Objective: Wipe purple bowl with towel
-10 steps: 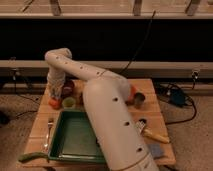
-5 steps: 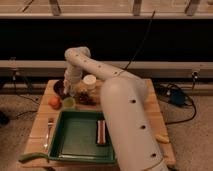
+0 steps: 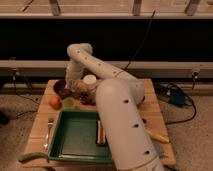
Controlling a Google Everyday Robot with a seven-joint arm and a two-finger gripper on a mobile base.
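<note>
My gripper hangs over the back left of the table, the purple bowl just to its left; its fingers I cannot tell.

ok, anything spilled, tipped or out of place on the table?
Nothing stands out. The purple bowl sits upright at the table's back left, the green tray lies flat in front, and the hand is above the table beside the bowl. No spill visible.
</note>
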